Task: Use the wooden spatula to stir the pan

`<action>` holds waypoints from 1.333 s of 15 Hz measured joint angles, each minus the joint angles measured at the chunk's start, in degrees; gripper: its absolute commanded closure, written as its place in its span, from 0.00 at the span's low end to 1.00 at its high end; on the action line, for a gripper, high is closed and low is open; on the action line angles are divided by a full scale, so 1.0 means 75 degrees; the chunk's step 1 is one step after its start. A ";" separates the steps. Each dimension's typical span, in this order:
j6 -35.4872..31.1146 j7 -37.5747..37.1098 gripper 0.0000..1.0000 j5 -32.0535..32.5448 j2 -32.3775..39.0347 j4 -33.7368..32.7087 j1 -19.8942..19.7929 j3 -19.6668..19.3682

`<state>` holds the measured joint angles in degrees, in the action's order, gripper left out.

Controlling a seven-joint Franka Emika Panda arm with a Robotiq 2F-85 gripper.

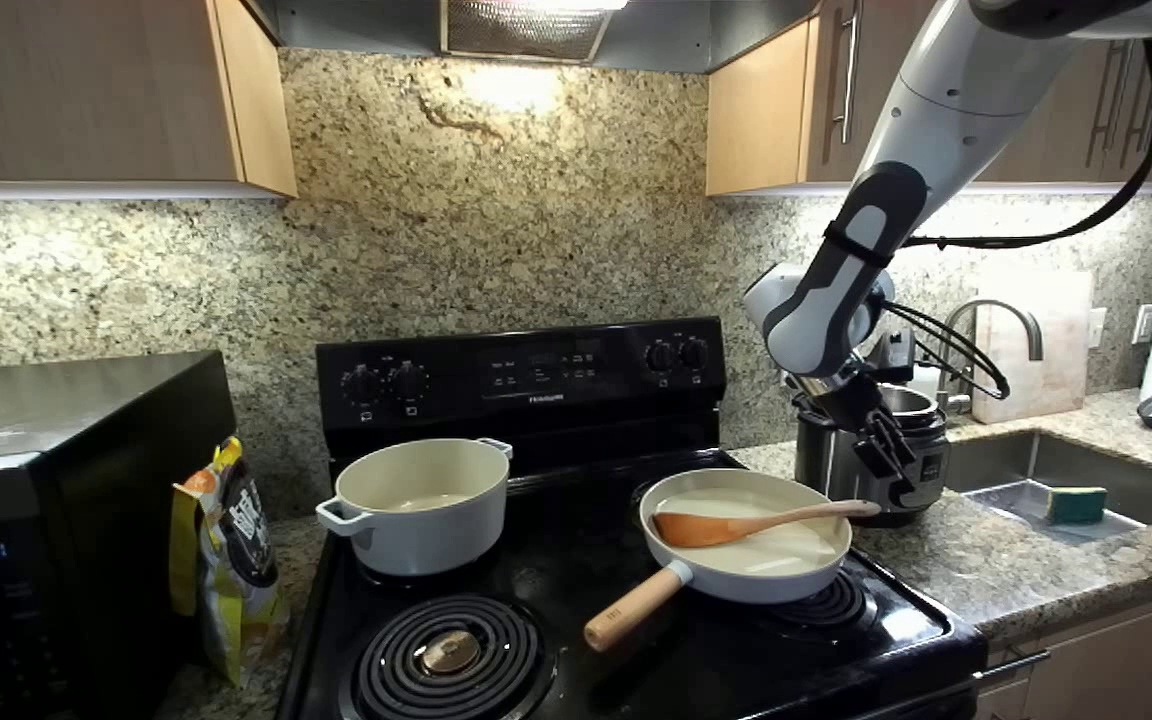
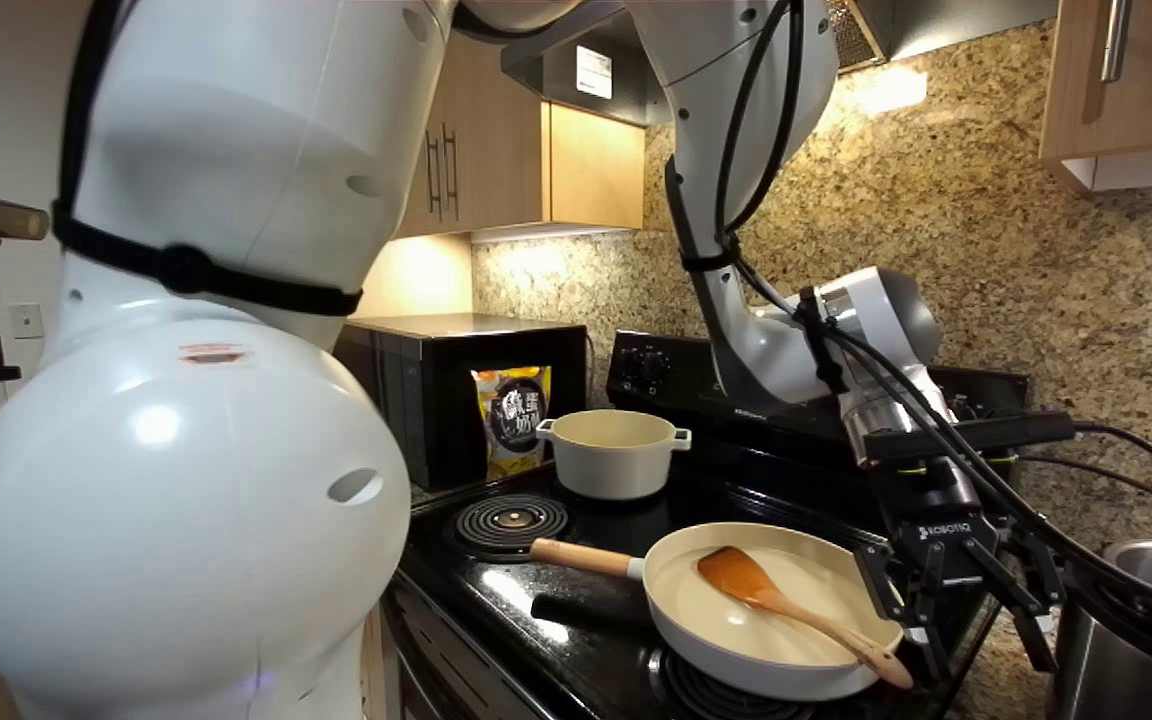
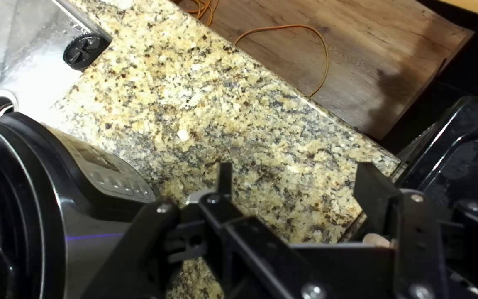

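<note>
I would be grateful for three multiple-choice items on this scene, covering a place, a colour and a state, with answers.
1) Where does the broad end of the wooden spatula lie?
A) in the sink
B) inside the pan
C) in the microwave

2) What colour is the pan's long handle?
A) black
B) bright red
C) light brown

3) How does the gripper stand?
A) open, holding nothing
B) shut on the spatula
C) shut, empty

1 B: both exterior views show it within the pan's rim.
2 C: pale wood in both exterior views.
3 A: in the wrist view its jaws stand apart, counter showing between.
</note>
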<state>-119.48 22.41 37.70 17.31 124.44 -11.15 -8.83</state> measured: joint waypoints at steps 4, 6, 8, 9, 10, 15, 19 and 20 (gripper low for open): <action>0.0000 0.0000 0.06 0.0000 0.0000 0.0000 0.0000 0.0000; -0.0001 0.0000 0.00 0.0000 0.0003 0.0000 0.0000 0.0000; -0.0001 0.0000 0.00 0.0000 0.0023 0.0000 0.0000 -0.0004; -0.0001 0.0000 0.00 0.0000 0.0031 0.0000 -0.0002 -0.0008; -0.0009 0.0000 0.00 0.0000 0.0035 0.0000 -0.0004 -0.0013; -0.0525 0.0000 0.00 0.0000 0.0033 0.0009 -0.0025 -0.0019; -0.1430 0.0000 0.00 0.0000 0.0026 0.0126 -0.0042 -0.0021; -0.1533 0.0000 0.00 0.0000 0.0026 0.0158 -0.0042 -0.0018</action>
<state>-130.98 22.41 37.70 17.50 125.63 -11.46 -8.97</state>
